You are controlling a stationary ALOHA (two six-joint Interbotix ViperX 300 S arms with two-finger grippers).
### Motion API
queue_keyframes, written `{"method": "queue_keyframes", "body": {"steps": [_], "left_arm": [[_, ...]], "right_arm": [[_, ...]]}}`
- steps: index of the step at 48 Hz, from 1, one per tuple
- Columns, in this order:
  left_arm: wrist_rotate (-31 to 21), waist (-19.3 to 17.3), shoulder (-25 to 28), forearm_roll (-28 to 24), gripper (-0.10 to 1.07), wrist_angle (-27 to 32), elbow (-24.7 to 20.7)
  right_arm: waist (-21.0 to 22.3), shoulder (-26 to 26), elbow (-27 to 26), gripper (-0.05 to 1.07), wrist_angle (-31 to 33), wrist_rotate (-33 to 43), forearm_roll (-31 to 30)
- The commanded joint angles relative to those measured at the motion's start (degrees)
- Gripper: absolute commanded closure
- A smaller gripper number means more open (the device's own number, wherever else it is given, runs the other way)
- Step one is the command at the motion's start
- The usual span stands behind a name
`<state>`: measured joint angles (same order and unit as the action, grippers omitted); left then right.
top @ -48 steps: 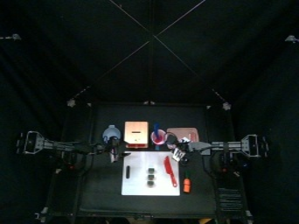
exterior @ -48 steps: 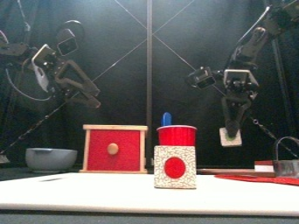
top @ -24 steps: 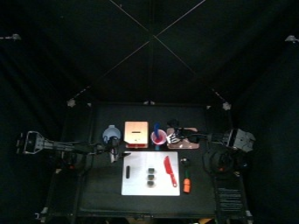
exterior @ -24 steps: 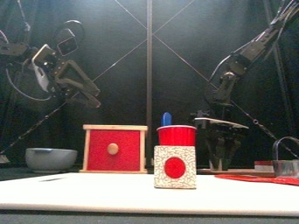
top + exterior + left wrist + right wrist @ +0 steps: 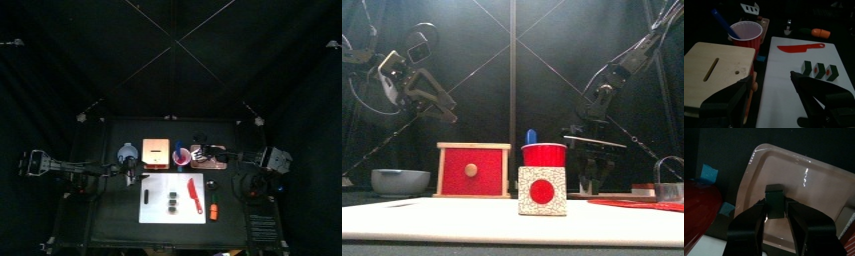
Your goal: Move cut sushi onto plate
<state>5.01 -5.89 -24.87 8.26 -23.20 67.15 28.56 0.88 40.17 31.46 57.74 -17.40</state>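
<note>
A dark cut sushi piece (image 5: 775, 197) sits between the jaws of my right gripper (image 5: 775, 204), which is shut on it just above the pale pink plate (image 5: 814, 190). From above, that gripper (image 5: 201, 155) hangs over the plate (image 5: 215, 152) at the table's back right. Three more dark sushi pieces (image 5: 819, 70) lie in a row on the white cutting board (image 5: 784, 95), beside the red knife (image 5: 801, 48). They also show in the top view as sushi pieces (image 5: 175, 203) on the board (image 5: 154, 210). My left gripper (image 5: 774, 87) is open and holds nothing, hovering by the board's left edge.
A tan wooden box (image 5: 714, 70) and a red cup (image 5: 745, 34) with a blue stick stand behind the board. An orange toy carrot (image 5: 821, 32) lies past the knife. In the front view a red cup behind a patterned sushi piece, a red box (image 5: 473, 170) and a grey bowl (image 5: 400, 181) stand close.
My right gripper has swung from near the cutting board back to over the plate and come down, carrying the sushi piece. The left arm has stayed put.
</note>
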Motion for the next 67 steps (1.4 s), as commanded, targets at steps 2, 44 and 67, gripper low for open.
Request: {"method": "queue_keyframes", "body": {"steps": [2, 44, 67], "left_arm": [[0.00, -0.18, 0.09, -0.09, 0.03, -0.53, -1.32], [-0.18, -0.18, 0.09, 0.00, 0.03, -0.26, -1.49], [-0.53, 0.35, 0.09, 0.44, 0.03, -0.09, -1.85]], "right_arm": [[1.41, -1.76, -0.88, 0.33, -0.97, 0.18, -0.18], [3.78, -3.25, 0.35, 0.13, -5.27, 0.09, 2.11], [-21.18, -19.42, 3.43, 0.13, 10.11, -7.65, 3.43]]}}
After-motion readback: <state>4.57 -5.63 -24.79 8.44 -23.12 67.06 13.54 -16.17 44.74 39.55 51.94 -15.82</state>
